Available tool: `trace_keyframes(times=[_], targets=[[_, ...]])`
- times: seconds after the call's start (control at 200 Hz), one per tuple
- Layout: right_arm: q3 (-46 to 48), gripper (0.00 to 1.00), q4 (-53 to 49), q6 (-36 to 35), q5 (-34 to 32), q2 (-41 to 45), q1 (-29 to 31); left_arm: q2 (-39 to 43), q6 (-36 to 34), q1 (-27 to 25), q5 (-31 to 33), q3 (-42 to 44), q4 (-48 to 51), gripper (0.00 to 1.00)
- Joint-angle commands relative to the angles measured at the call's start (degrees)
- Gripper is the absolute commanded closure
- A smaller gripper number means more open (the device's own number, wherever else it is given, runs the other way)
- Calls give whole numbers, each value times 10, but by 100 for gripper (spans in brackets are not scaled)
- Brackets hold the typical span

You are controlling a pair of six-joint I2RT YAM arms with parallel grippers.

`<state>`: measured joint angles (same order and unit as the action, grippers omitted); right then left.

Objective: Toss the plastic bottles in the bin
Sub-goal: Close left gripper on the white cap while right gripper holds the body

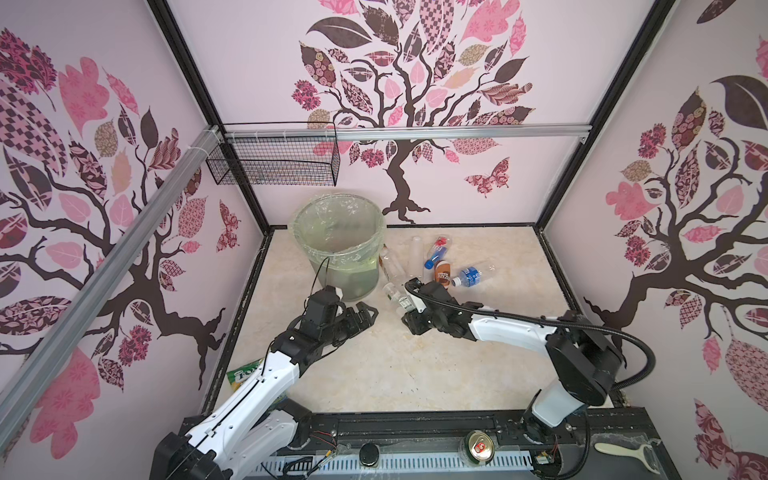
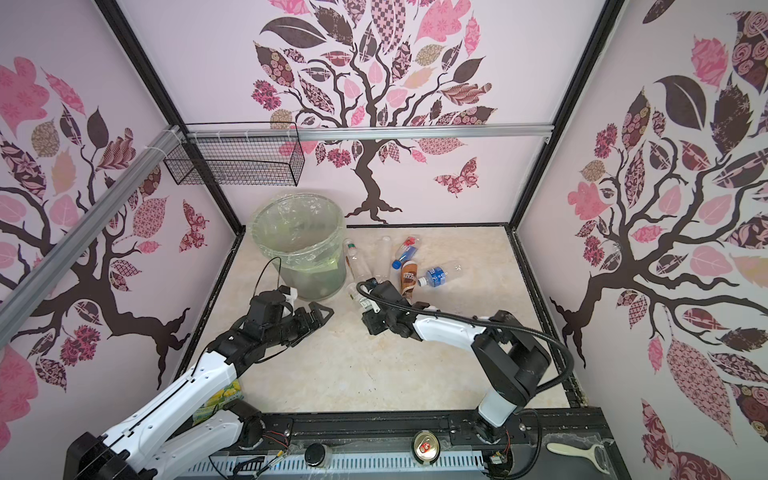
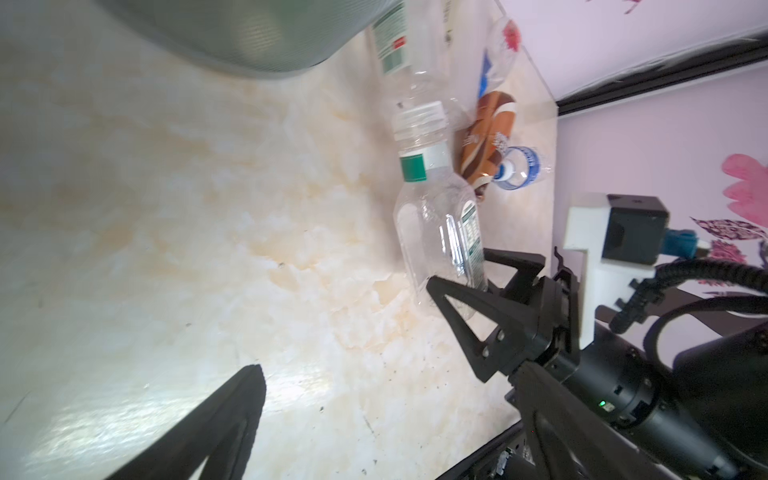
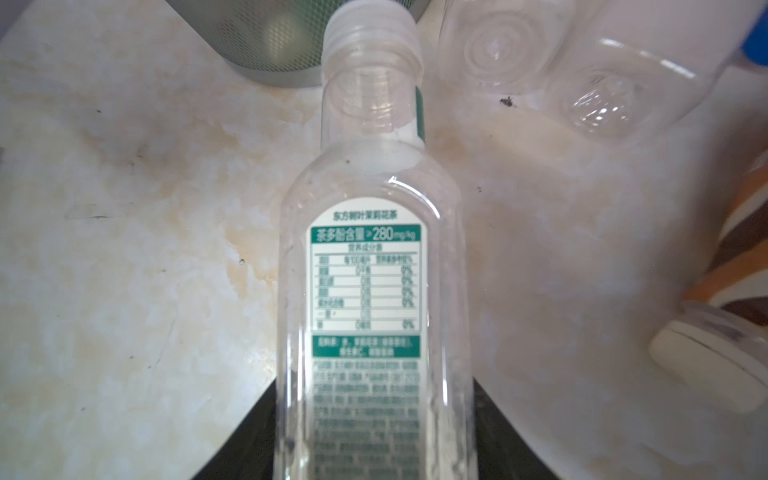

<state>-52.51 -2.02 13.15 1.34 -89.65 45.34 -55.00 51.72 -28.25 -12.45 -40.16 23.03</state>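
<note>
Where the right pincer stands: clenched on the base end of a clear bottle with a green label, one finger on each side of it.
Held bottle: low over the pale marbled surface, just right of the foot of the bin, with its threaded neck pointing away from the wrist toward the bin; whether it rests on the surface or hangs just clear of it cannot be told.
Left pincer: released, fingers spread wide with nothing between them, hovering low near the front of the bin's base.
Bin: upright at the back left of the surface, lined with a clear bag folded over its rim.
Other bottles: lying in a loose cluster right of the bin, behind the right pincer; among them a brown bottle, a blue-labelled bottle just right of it, a red-and-blue bottle farther back and two clear ones close to the bin's wall.
Front ledge: a metal can with a red tab stands upright; a cream-handled peeler lies well to its right.
Back wall: a black wire basket hangs from the rail above the bin.
</note>
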Motion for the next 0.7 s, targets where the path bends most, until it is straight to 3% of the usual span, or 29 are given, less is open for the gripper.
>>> trace_keyframes(times=[0.0,0.435,0.695], targets=[[7,48,1,17,8,77,3,-27,-25,-16,25,-69,-14,2],[28,48,-10,51,22,249,3,-163,-54,-51,37,-266,-39,3],[39,49,1,60,39,288,3,-205,-70,-100,77,-315,-44,12]])
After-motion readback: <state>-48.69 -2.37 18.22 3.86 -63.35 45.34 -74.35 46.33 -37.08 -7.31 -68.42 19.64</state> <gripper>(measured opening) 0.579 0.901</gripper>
